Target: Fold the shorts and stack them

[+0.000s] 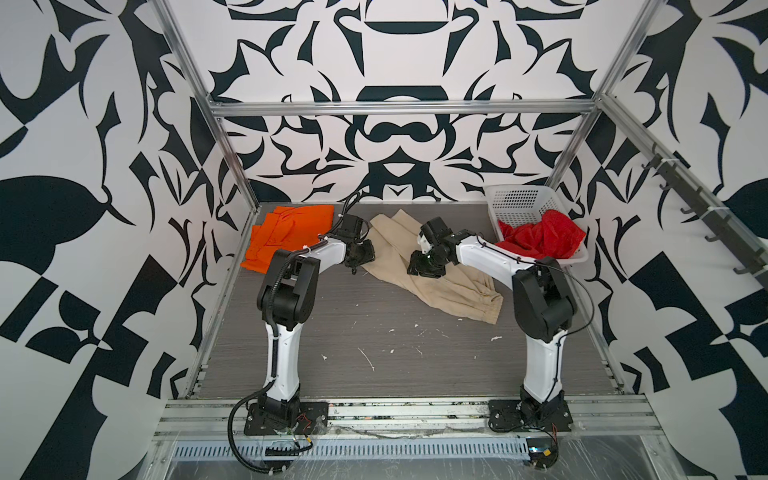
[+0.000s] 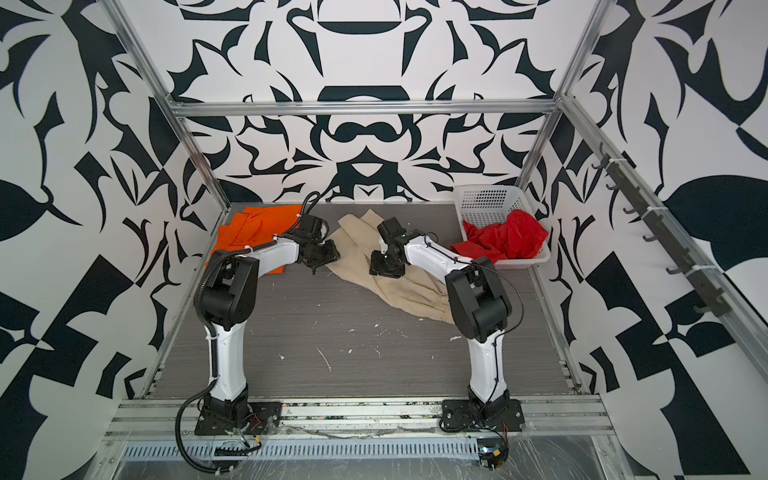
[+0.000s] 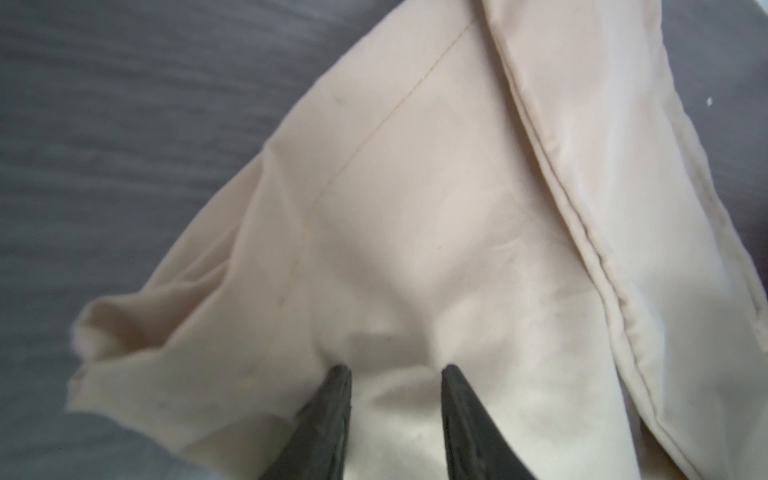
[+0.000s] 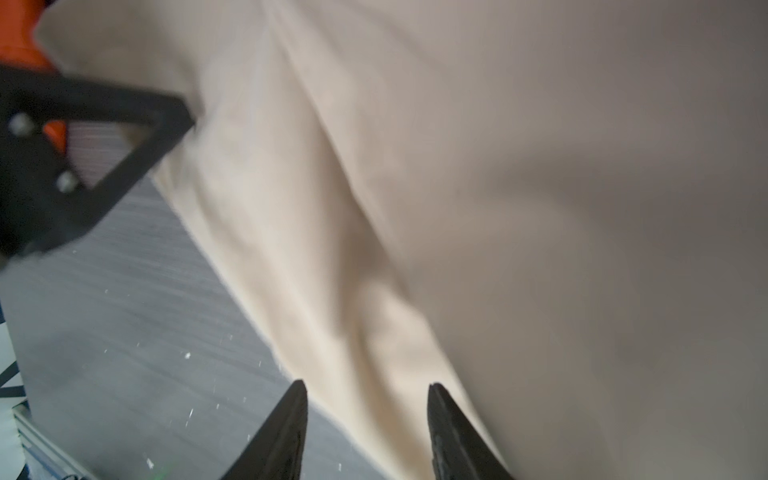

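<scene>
Tabletop [image 1: 374, 353] nearest me showed only pale flecks on grey. Farther in, the beige shorts [image 1: 457, 286] lay flat on it, long axis running on a diagonal from the gathered waist at the near right up to the leg ends at the far middle. My left gripper [image 3: 395, 370] was down on the left-hand edge of that cloth, fingers [image 3: 328, 415] parted, both tips pressing into the fabric with a small pucker between them, nothing pinched as far as I could see. My right gripper [image 4: 368, 386] sat over the middle of the same pair, prongs spread, the cloth's long edge passing between them; blur kept me from saying whether it touched. I judged the waist end lay nearer the right arm, so any fold would turn on that diagonal. Beyond, the orange shorts [image 1: 286, 232] lay in the far left corner, and the red shorts [image 1: 544, 237] sat bunched in the white basket [image 1: 515, 199] at far right.
</scene>
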Robot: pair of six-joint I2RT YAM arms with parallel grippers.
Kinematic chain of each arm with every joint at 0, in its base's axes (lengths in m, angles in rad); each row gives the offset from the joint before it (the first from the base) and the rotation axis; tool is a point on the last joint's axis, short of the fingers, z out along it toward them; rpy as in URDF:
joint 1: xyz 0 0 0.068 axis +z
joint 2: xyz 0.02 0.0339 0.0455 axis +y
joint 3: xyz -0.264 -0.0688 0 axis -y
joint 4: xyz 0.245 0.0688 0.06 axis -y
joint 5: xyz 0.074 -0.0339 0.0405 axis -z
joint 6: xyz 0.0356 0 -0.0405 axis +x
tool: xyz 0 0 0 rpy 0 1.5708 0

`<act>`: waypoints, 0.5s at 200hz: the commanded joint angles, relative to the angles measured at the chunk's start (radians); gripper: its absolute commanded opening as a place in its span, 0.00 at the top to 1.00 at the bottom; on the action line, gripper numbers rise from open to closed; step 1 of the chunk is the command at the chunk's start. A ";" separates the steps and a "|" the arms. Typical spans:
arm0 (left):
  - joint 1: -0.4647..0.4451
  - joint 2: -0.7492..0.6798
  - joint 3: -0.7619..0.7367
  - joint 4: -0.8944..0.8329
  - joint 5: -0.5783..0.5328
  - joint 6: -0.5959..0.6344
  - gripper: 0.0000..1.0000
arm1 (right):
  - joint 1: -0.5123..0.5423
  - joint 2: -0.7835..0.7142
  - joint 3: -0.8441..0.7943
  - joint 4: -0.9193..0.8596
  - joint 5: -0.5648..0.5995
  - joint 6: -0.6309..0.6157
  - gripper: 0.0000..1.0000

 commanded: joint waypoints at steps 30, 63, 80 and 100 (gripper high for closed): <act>0.012 -0.046 -0.143 -0.092 -0.061 0.002 0.60 | -0.081 0.072 0.083 0.056 0.008 0.001 0.49; 0.012 -0.042 -0.135 -0.096 -0.056 -0.001 0.60 | -0.186 0.099 0.165 0.038 0.150 -0.043 0.49; 0.011 -0.045 -0.127 -0.100 -0.054 -0.001 0.60 | -0.257 0.120 0.217 0.021 0.187 -0.055 0.49; 0.012 -0.051 -0.124 -0.100 -0.044 -0.001 0.60 | -0.322 0.111 0.238 0.027 0.170 -0.060 0.50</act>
